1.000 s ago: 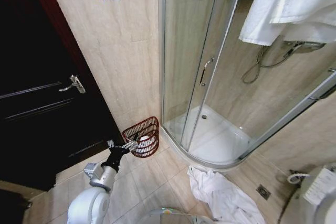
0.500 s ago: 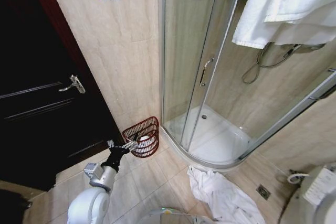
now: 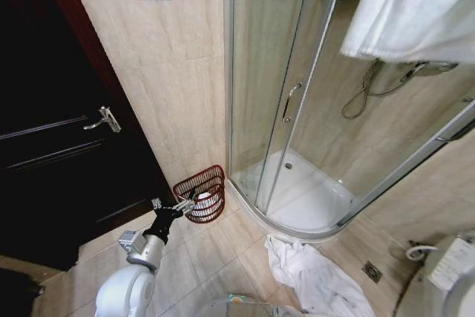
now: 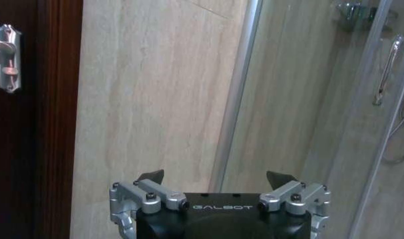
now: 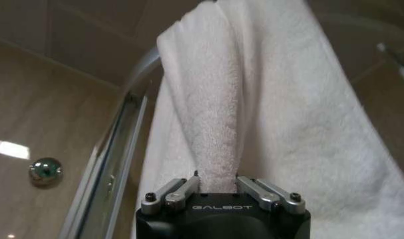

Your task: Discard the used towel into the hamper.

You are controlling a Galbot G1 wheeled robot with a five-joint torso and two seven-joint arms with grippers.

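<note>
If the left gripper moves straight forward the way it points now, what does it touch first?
Probably the beige tiled wall, near the shower's metal frame. The left gripper is open and empty; depth is unclear, so the hamper close by might interfere.

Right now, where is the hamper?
In the head view the hamper stands on the floor against the tiled wall, between the dark door and the shower enclosure, beside the left tool.
</note>
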